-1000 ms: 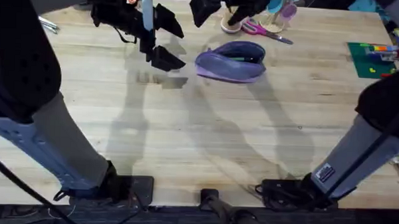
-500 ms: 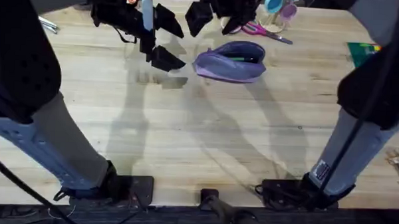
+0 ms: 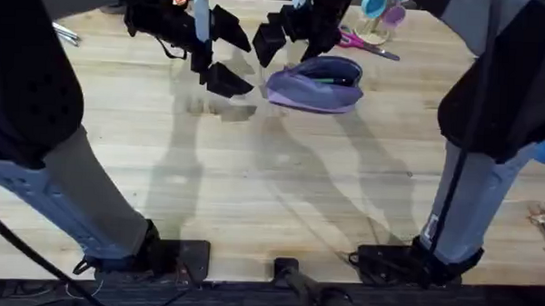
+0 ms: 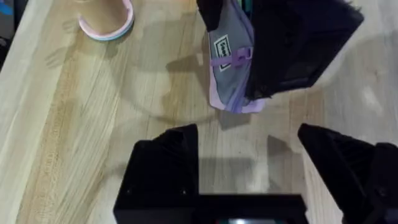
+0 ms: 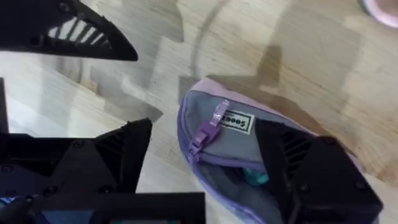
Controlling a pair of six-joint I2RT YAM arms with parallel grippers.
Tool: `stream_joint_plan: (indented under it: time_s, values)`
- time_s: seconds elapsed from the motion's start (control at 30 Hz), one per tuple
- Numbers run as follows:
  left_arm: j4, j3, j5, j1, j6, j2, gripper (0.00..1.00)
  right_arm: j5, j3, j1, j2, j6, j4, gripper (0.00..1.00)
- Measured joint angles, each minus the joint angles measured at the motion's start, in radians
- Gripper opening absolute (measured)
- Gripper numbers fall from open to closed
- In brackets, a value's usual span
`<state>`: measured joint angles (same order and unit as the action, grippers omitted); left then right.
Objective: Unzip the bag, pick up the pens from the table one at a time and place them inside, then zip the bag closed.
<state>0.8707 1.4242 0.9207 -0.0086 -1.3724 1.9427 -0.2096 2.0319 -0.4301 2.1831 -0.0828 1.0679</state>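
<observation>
Lavender fabric marks out the bag [image 3: 317,83], which lies on the table [image 3: 281,181] toward its far side, just right of centre in the overhead view. Its zipper gapes open along the top, and a green pen [image 3: 328,79] shows inside the mouth. At the bag's left end a purple zipper pull [image 5: 204,130] hangs beside a small white label [image 5: 236,121] printed with dark letters too blurred to read; the same label appears in the left wrist view [image 4: 222,46].

Over that end the right gripper [image 3: 278,33] hangs with its fingers spread, one finger on each side of the bag's tip in its own camera, clasping nothing. Whether they touch the fabric cannot be told. Part of the bag is covered by this gripper's dark body in the left wrist view.

Further left, the left gripper [image 3: 225,51] is held above the table with its fingers wide apart and nothing between them.

Behind the bag, pink-handled scissors [image 3: 365,44] lie partly hidden by the right arm, beside a pink-rimmed cup [image 4: 107,15] cut off at the frame edge.
</observation>
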Motion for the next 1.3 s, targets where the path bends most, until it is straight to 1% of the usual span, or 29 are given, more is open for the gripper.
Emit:
stream_joint_plan:
  time_s: [0.27, 0.3, 0.33, 0.4, 0.83, 0.93, 0.97, 1.0, 1.07, 1.3]
  values:
    - [0.0, 0.0, 0.0, 0.0, 0.0, 0.0, 0.993, 0.0, 0.0, 0.0, 0.043, 0.0, 0.048, 0.889]
    - [0.0, 0.0, 0.0, 0.0, 0.0, 0.0, 0.993, 0.0, 0.0, 0.0, 0.045, 0.0, 0.059, 0.839]
    - [0.0, 0.0, 0.0, 0.0, 0.0, 0.0, 0.992, 0.002, 0.0, 0.0, 0.045, 0.0, 0.06, 0.821]
    - [0.0, 0.0, 0.0, 0.0, 0.0, 0.0, 0.993, 0.004, 0.0, 0.0, 0.046, 0.0, 0.06, 0.751]
    - [0.0, 0.0, 0.0, 0.0, 0.0, 0.0, 0.993, -0.022, 0.0, -0.008, 0.045, 0.0, 0.055, 0.245]
    - [0.0, 0.0, 0.0, 0.0, 0.0, 0.0, 0.992, -0.024, 0.0, -0.009, 0.045, 0.0, 0.055, 0.151]
    - [0.0, 0.0, 0.0, 0.0, 0.0, 0.0, 0.993, -0.023, 0.0, -0.009, 0.045, 0.001, 0.055, 0.097]
    - [0.0, 0.0, 0.0, 0.0, 0.0, 0.0, 0.993, -0.023, 0.0, -0.009, 0.045, 0.0, 0.055, 0.066]
    - [0.0, 0.0, 0.0, 0.0, 0.0, 0.0, 0.993, -0.023, 0.0, -0.008, 0.045, 0.0, 0.055, 0.04]
    - [0.0, 0.0, 0.0, 0.0, 0.0, 0.0, 0.993, -0.023, 0.0, -0.008, 0.046, 0.0, 0.055, 0.032]
